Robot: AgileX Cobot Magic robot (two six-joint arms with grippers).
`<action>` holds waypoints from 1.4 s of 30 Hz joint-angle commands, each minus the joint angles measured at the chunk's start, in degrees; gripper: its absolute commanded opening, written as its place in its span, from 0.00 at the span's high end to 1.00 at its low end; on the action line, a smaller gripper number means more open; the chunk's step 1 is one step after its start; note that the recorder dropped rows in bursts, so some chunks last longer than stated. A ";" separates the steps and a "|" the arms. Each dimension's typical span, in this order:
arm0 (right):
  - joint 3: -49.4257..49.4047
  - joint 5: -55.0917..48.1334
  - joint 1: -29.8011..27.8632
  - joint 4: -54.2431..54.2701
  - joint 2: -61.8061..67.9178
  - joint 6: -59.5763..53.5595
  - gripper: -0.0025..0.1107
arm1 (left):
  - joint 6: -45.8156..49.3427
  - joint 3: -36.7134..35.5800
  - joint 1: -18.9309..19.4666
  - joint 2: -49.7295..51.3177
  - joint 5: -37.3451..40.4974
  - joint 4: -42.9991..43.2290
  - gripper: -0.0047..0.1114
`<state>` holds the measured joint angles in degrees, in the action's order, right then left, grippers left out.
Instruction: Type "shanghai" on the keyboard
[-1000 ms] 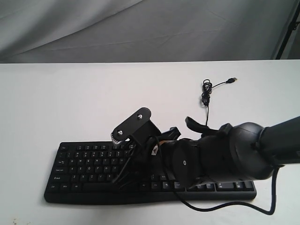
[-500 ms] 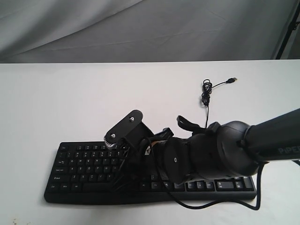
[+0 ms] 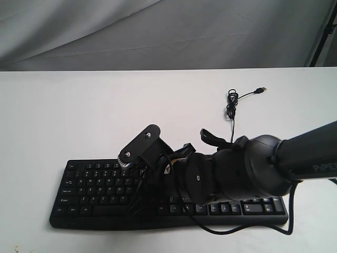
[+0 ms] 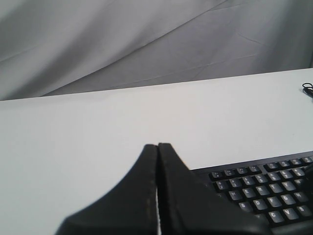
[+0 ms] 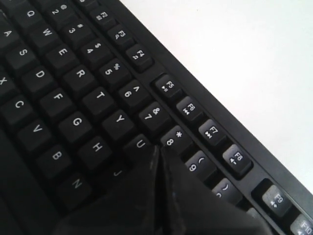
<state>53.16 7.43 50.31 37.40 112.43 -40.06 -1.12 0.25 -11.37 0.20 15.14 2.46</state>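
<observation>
The black keyboard (image 3: pixel 89 182) lies near the table's front edge, its right half hidden under my right arm. My right gripper (image 5: pixel 157 148) is shut, with nothing held. Its joined tip hangs low over the key just right of U (image 5: pixel 141 144), below 8 (image 5: pixel 172 139), and covers that key; I cannot tell whether it touches. In the exterior view the right gripper (image 3: pixel 140 196) points down at the keyboard's middle rows. My left gripper (image 4: pixel 157 146) is shut and empty, held well above the table, short of the keyboard. It does not show in the exterior view.
The keyboard's thin black cable (image 3: pixel 230 105) lies coiled on the white table (image 3: pixel 79 116) behind the right arm, ending in a USB plug (image 3: pixel 259 90). The arm's own black cable (image 3: pixel 247 229) loops along the keyboard's front edge. A grey cloth backdrop (image 3: pixel 158 31) rises behind the table.
My right arm has shifted left along the keyboard, then eased very slightly back right in the last half second. The gripper's camera mount sits a little further left than before.
</observation>
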 commanded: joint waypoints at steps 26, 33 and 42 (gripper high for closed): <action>0.33 -1.94 -1.09 1.50 -0.12 -2.56 0.98 | -0.16 -0.25 -0.23 -0.20 -0.28 0.04 0.96; -3.03 -2.50 -0.17 0.32 -10.16 -2.98 0.98 | -0.16 -0.25 -0.23 -0.20 -0.28 0.04 0.96; -18.27 -2.21 8.48 4.47 -33.34 -4.49 0.98 | -0.16 -0.25 -0.23 -0.20 -0.28 0.04 0.96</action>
<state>39.53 5.06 56.14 38.80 85.87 -44.00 -1.12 0.25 -11.37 0.20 15.14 2.46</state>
